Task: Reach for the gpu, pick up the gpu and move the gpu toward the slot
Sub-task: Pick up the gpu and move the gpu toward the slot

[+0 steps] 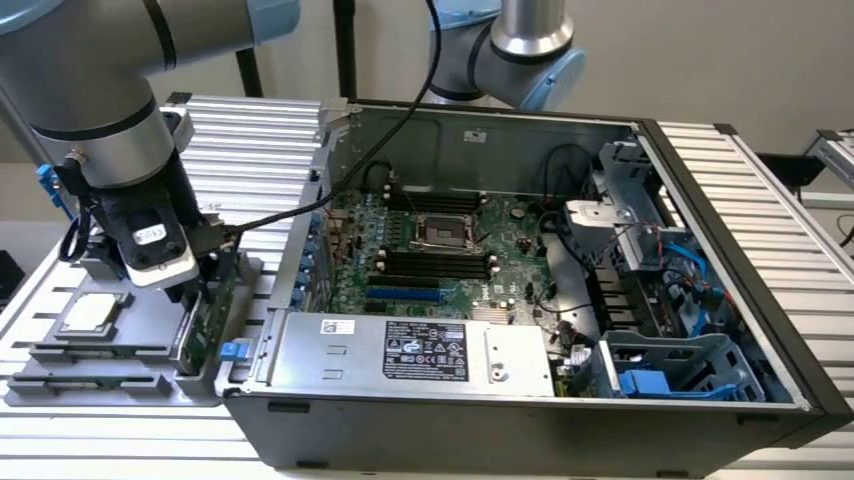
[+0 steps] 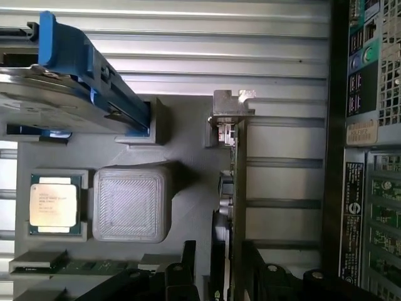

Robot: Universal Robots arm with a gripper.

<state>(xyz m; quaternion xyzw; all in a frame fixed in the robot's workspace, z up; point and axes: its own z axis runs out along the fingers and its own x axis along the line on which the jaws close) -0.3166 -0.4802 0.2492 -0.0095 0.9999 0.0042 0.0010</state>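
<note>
Ribbed silver aluminium bench (image 1: 254,130) (image 2: 269,56) carrying two items just beside each other: a grey plastic holder tray (image 1: 54,385) (image 2: 188,182) and, to the exterior view's right, an open black computer tower case (image 1: 534,435) (image 2: 335,125) laid on its side. In the tray: thin green circuit-board gpu with silver metal bracket (image 1: 200,320) (image 2: 237,175), upright on edge; small square silver processor chip (image 1: 91,313) (image 2: 55,205), flat in a recess; silver hard drive in a blue frame (image 2: 62,81)

Soft even indoor light, pale glare on the ribbed aluminium table (image 1: 747,200) beside the computer case (image 1: 534,430), darker shade inside the case, faint shadows on the grey tray (image 2: 188,157) beside the case.
</note>
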